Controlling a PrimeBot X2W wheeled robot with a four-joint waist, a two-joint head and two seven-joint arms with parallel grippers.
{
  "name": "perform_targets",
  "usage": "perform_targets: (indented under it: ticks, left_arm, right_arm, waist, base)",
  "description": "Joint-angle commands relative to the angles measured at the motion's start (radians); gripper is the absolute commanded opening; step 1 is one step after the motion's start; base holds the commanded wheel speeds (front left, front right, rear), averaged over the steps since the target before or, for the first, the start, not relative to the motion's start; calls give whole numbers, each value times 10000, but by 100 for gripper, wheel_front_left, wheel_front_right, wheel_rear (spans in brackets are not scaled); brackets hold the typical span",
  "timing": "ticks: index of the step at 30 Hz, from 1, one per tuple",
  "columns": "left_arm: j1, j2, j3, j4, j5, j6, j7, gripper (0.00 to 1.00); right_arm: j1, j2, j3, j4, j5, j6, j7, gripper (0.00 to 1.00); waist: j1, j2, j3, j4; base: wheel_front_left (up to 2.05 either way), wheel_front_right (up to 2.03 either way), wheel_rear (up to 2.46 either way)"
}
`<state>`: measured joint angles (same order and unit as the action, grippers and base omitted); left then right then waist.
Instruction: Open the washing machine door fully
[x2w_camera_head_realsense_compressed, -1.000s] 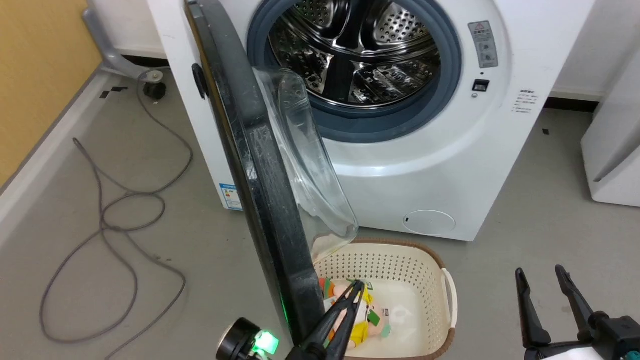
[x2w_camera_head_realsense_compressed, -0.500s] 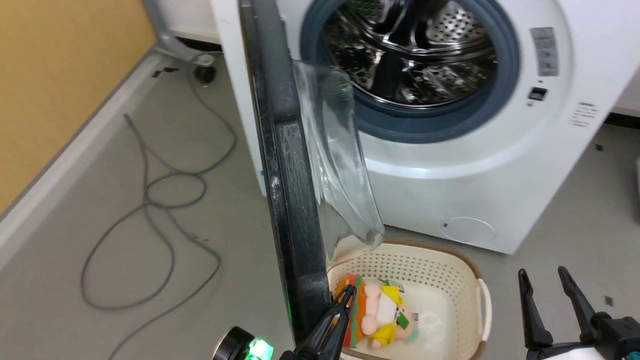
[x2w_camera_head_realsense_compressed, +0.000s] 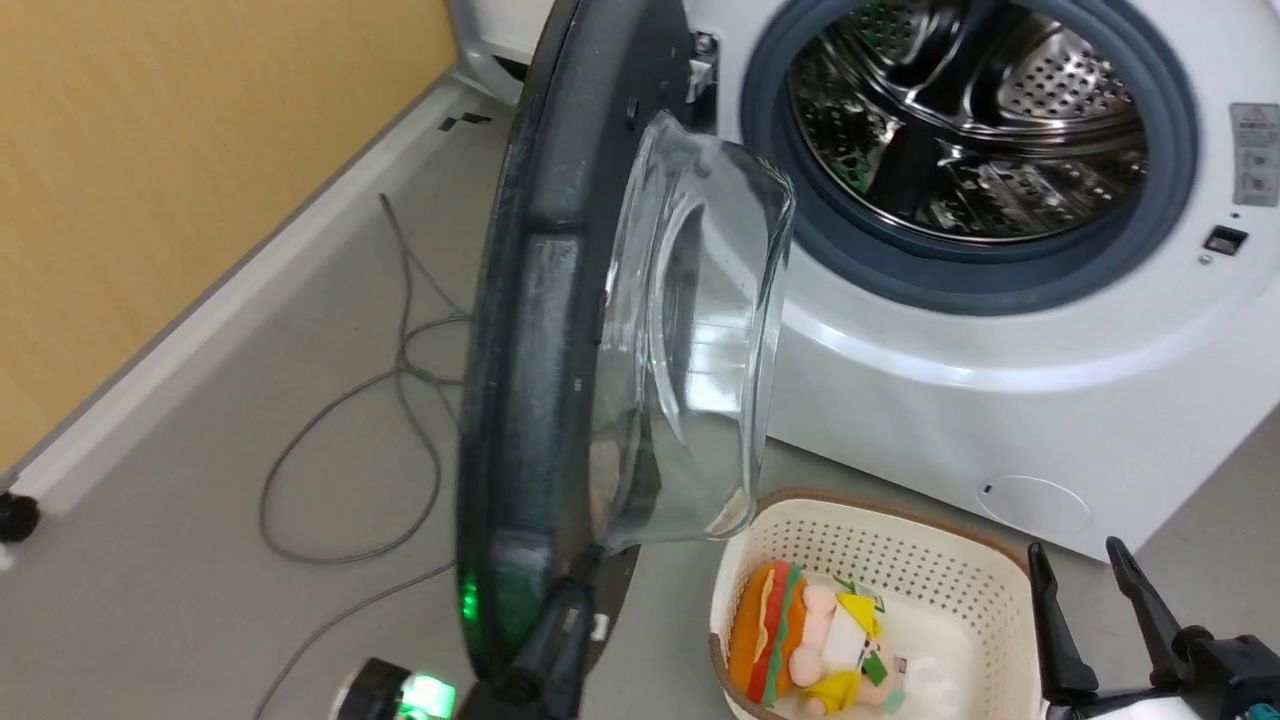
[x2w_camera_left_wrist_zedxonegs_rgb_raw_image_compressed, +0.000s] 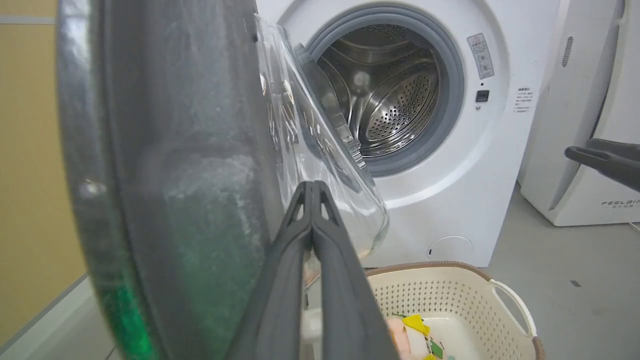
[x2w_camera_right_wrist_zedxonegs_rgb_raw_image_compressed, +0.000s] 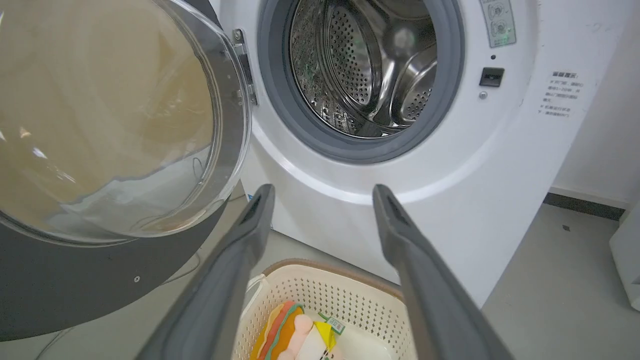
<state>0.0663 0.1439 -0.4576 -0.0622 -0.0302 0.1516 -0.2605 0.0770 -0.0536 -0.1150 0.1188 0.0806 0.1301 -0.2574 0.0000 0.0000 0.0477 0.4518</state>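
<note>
The washing machine door (x2w_camera_head_realsense_compressed: 530, 330) stands swung out to the left of the white washing machine (x2w_camera_head_realsense_compressed: 1000, 400), its clear glass bowl (x2w_camera_head_realsense_compressed: 700, 340) bulging toward the drum side. My left gripper (x2w_camera_head_realsense_compressed: 578, 578) is shut, its two fingers pressed together against the door's inner face near the lower rim; in the left wrist view the fingertips (x2w_camera_left_wrist_zedxonegs_rgb_raw_image_compressed: 306, 187) lie at the foot of the glass on the door (x2w_camera_left_wrist_zedxonegs_rgb_raw_image_compressed: 175, 175). My right gripper (x2w_camera_head_realsense_compressed: 1075, 548) hangs open at the lower right, apart from the door (x2w_camera_right_wrist_zedxonegs_rgb_raw_image_compressed: 75, 290), with nothing between its fingers (x2w_camera_right_wrist_zedxonegs_rgb_raw_image_compressed: 250, 225).
A cream perforated basket (x2w_camera_head_realsense_compressed: 880, 540) with a soft toy (x2w_camera_head_realsense_compressed: 810, 640) sits on the floor in front of the machine, below the door. Grey cables (x2w_camera_head_realsense_compressed: 400, 380) loop on the floor at the left, by the yellow wall (x2w_camera_head_realsense_compressed: 150, 200). A white FEELBIRD appliance (x2w_camera_left_wrist_zedxonegs_rgb_raw_image_compressed: 575, 150) stands to the right.
The head camera has turned, shifting the whole picture. The door has swung further from the drum, showing more of its inner face, and my left gripper has gone left with it.
</note>
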Motion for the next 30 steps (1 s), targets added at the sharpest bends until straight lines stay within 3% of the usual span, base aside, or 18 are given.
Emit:
perform_targets:
  ticks: [1, 14, 30]
  left_arm:
    - [113, 90, 236, -13, -44, 105, -13, 0]
    - [-505, 503, 2548, 505, -503, 418, -13, 0]
    - [-2252, 471, 5858, 2396, -1047, -242, -13, 0]
  right_arm:
    - [28, 34, 5, 4, 18, 6, -44, 100]
    - [-82, 34, 18, -32, -206, 6, -44, 100]
    - [-733, 34, -23, -80, -805, 6, -44, 100]
  waist:
    - [0, 0, -1, 121]
    - [0, 0, 371, 484]
    - [0, 0, 1441, -14]
  base:
    - [0, 0, 0]
    - [0, 0, 0]
    - [0, 0, 0]
